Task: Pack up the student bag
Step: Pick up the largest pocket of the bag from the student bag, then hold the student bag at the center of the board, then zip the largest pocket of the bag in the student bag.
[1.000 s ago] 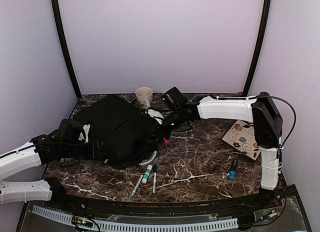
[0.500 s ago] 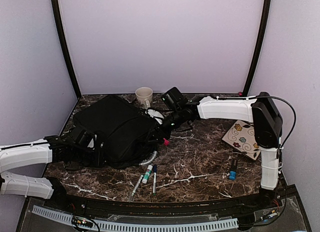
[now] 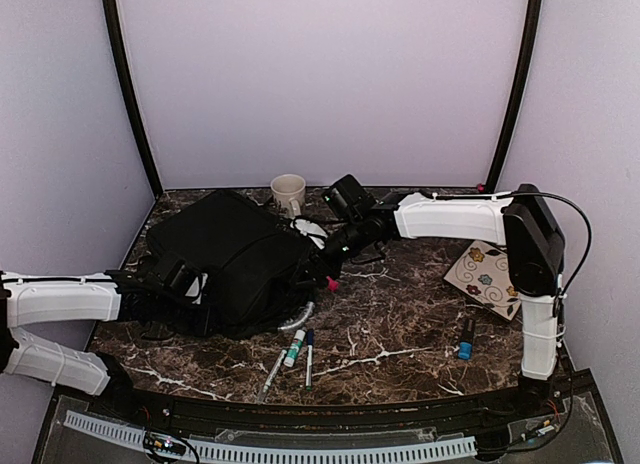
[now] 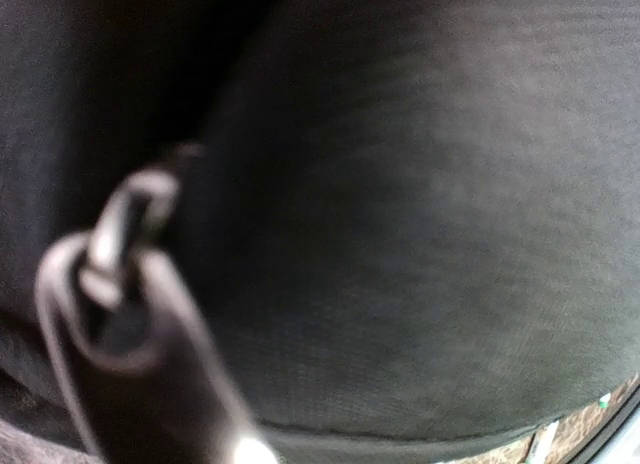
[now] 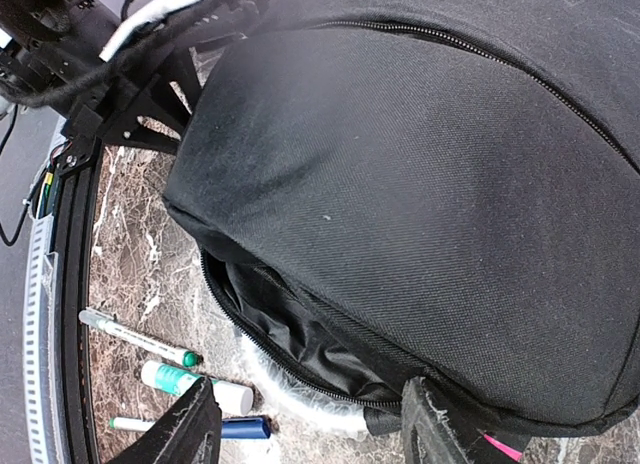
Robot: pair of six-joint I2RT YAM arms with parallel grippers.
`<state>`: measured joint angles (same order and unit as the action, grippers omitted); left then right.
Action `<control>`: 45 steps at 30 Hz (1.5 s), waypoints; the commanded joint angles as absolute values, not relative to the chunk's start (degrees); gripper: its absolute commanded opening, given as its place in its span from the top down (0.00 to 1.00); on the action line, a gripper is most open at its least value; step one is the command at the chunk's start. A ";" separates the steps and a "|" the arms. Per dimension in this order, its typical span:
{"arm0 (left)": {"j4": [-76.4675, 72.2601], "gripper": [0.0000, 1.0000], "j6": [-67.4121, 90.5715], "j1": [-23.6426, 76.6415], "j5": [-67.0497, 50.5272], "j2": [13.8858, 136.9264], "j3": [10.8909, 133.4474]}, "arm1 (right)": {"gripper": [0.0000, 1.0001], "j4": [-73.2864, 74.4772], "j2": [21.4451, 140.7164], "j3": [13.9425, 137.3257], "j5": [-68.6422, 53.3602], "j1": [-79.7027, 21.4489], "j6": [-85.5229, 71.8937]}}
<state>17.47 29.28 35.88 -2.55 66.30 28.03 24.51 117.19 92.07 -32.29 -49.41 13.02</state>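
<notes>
large black fabric student bag point(image 3: 235, 259), lying flat on table's left side, zipper partly open

White mug point(image 3: 288, 193) at back; three pens point(image 3: 293, 348) in front; floral pouch point(image 3: 486, 275) at right

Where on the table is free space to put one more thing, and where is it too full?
Widest bare marble lies between the pens and the blue marker, reaching the flowered pad. A smaller patch lies at the near edge, left of the pens. Crowded: the student bag's right edge, at the right claw.
</notes>
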 commanded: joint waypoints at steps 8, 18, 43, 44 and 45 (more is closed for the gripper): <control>26.11 1.00 34.04 35.95 -5.04 53.92 29.27 | 0.42 28.81 120.69 106.16 -33.51 -50.95 11.83; 28.23 1.00 37.10 37.79 -10.55 50.11 28.32 | 0.45 24.03 139.54 128.03 -32.64 -55.88 2.31; 0.12 1.00 34.25 52.55 -16.05 64.18 27.20 | 0.52 19.64 156.97 134.79 -31.42 -57.08 -10.68; -0.58 1.00 33.64 52.82 -15.94 65.57 27.99 | 0.52 19.67 156.97 134.70 -31.67 -57.17 -10.72; -1.21 1.00 33.05 53.01 -15.68 66.70 28.82 | 0.52 19.61 156.90 134.65 -31.84 -57.13 -10.74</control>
